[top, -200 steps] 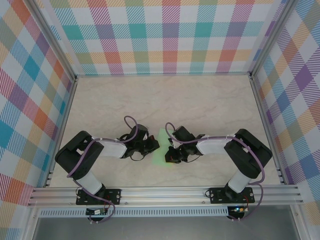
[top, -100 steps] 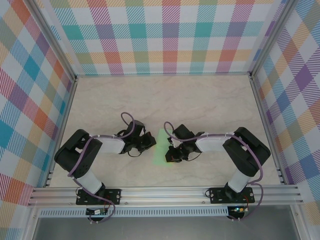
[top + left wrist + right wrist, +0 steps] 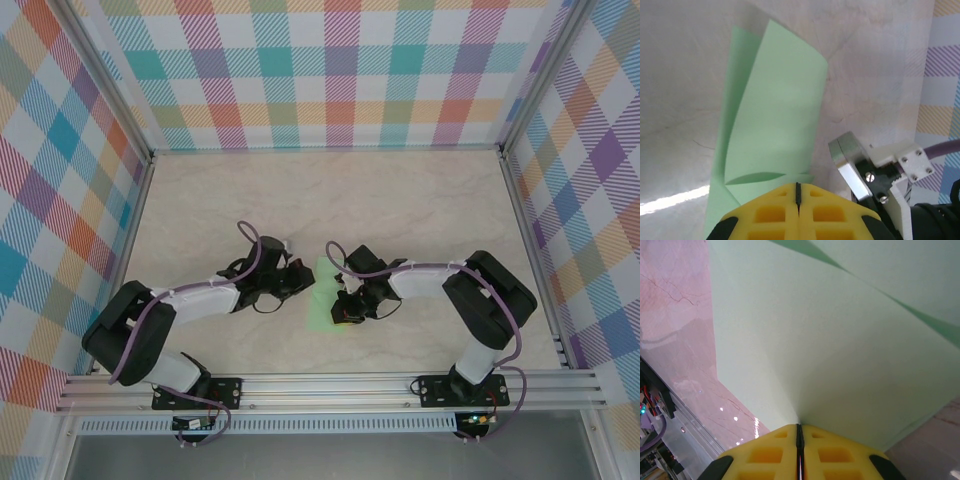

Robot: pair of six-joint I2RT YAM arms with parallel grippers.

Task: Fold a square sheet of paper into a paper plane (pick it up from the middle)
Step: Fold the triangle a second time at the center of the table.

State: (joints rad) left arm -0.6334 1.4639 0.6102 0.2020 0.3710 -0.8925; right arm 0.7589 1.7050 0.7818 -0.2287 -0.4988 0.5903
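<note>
Currently, the right gripper pinches the folded paper sheet spreading ahead of its fingers; the left gripper is fully closed, fingertips raised clear of the sheet.

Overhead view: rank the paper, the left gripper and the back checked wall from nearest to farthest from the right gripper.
1. The paper: at the fingertips of the right gripper, on its left.
2. The left gripper: just across the paper, at its left edge.
3. The back wall: far end, well beyond both.
</note>
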